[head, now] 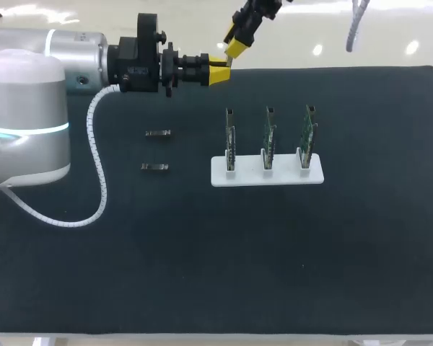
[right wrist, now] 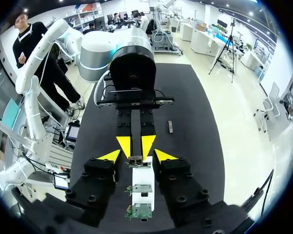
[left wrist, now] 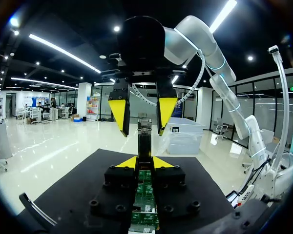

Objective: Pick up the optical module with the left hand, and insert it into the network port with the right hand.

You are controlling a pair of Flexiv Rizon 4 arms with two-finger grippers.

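1. Your left gripper (left wrist: 144, 163) is clamped on the small module (left wrist: 145, 141). Both yellow tips press its sides, and its far end sticks out ahead of the fingers.
2. Your right gripper (left wrist: 142, 131) meets it tip to tip, raised above the table (head: 202, 274). Its fingers (left wrist: 119, 112) are spread and straddle the free end of the module, with a gap showing on each side, so it grips nothing.
3. Straight below the two grippers, as your right wrist view shows, sits the white stand (head: 274, 176). Three green boards (head: 269, 137) stand upright on it in a row.
4. On the left arm's side of the stand, well apart from it, two more modules lie flat on the dark mat. One (head: 157, 133) lies closer under the left gripper and the other (head: 154, 167) just beyond it, away from the grippers.
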